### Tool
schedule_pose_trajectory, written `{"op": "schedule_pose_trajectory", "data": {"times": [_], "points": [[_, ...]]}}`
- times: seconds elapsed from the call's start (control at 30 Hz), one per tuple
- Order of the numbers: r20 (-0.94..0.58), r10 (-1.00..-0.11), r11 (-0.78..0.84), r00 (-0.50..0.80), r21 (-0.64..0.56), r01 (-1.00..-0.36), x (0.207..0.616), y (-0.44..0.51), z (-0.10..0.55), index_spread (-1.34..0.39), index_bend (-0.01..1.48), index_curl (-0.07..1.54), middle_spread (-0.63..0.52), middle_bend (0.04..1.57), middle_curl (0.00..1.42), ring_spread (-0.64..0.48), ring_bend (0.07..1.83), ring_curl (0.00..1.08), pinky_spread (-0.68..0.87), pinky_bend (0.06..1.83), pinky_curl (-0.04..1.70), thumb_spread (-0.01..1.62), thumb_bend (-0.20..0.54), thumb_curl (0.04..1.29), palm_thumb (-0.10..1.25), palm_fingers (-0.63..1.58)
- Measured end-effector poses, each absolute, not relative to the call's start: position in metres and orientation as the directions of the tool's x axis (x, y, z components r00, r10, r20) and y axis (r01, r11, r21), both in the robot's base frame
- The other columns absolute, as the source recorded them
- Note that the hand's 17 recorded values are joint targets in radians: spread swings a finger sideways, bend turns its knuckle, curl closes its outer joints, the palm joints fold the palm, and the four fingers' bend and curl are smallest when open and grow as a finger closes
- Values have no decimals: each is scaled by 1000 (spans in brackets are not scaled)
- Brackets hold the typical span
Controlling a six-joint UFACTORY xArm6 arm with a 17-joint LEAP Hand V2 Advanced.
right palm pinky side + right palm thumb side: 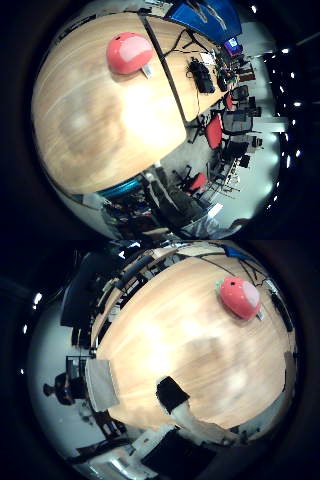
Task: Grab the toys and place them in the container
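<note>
Around the worktop the room is crowded; on the far table (192,85), which butts against the wooden table (100,130) along a dark seam, sits bulky black gear with cables, and beyond it a lit monitor (232,45), with red office chairs (214,131) on the grey floor past the edge; a blue sheet (210,15) covers something at the far table's end. On the wooden table itself lies one toy, a red strawberry toy (241,297) with a small green tuft at one end and a pale pink patch on its side (it rests alone on bare wood, near the seam between the two tables); a small white tag-like piece (147,71) lies touching its edge. A grey chair back (101,384) stands just off the table's rim on the thumb side. No container shows in either view. Nothing lies between the palm and the toy; the broad stretch of wood below the palm is open. Of the hand (175,400) only one black-tipped white finger reaches in over the table edge; it touches nothing, and whether the fingers are straight or curled I cannot tell. The hand hangs well above the table, well apart from the strawberry toy.
</note>
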State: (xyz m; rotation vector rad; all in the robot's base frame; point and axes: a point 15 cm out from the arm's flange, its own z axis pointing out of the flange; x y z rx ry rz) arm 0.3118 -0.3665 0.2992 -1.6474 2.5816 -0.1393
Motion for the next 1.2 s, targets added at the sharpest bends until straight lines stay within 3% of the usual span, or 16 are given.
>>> {"op": "schedule_pose_trajectory", "data": {"times": [0.67,1.2], "points": [[-9,-900,433,-436,-132,-891,369,-449,264,-402,152,272,-46,210,362,53,416,235,382,517,250,1025,-26,286,280,202],[-31,-900,435,-434,-87,-896,391,-474,212,-405,156,272,-41,206,361,52,422,238,376,528,252,1015,-27,286,275,193]]}}
